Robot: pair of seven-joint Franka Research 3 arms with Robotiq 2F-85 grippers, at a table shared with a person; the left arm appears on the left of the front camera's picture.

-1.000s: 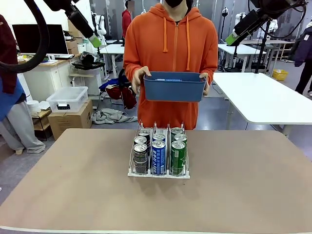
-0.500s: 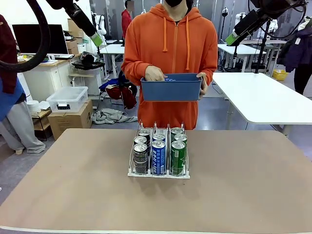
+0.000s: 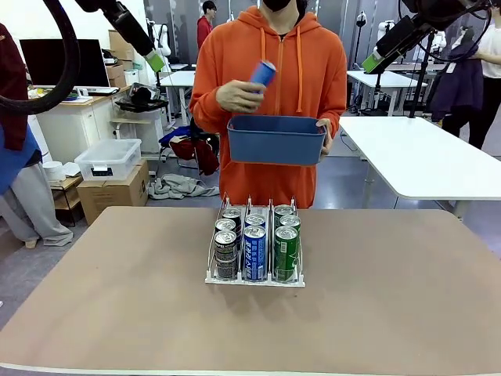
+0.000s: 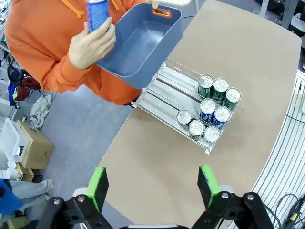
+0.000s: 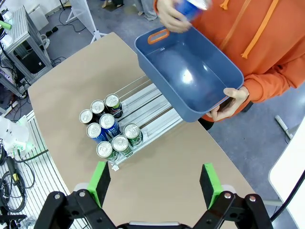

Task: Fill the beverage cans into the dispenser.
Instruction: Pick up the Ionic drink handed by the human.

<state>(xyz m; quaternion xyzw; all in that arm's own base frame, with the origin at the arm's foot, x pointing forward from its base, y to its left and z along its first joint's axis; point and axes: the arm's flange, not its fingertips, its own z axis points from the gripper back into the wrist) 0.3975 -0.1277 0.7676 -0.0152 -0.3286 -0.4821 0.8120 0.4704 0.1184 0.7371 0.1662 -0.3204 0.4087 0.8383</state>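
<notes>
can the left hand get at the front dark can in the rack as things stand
Probably yes. The left hand hangs open high above the table, and the dark grey-black slim can at the front of the clear-and-white wire rack has open tabletop before it; the person's hands are well above.

Below left gripper [image 4: 151, 186]: bare table [image 4: 157, 157], open drop
Ahead of it: dispenser [image 4: 190, 112], front of lanes packed with cans [image 4: 208, 109], rear lanes free
Above rear lanes: blue bin [image 4: 138, 45] and person's hand [image 4: 90, 45] holding a blue can [image 4: 96, 13] bar the way
Below right gripper [image 5: 153, 183]: bare table, then the same rack
Table flanks [image 3: 102, 290]: free
</notes>
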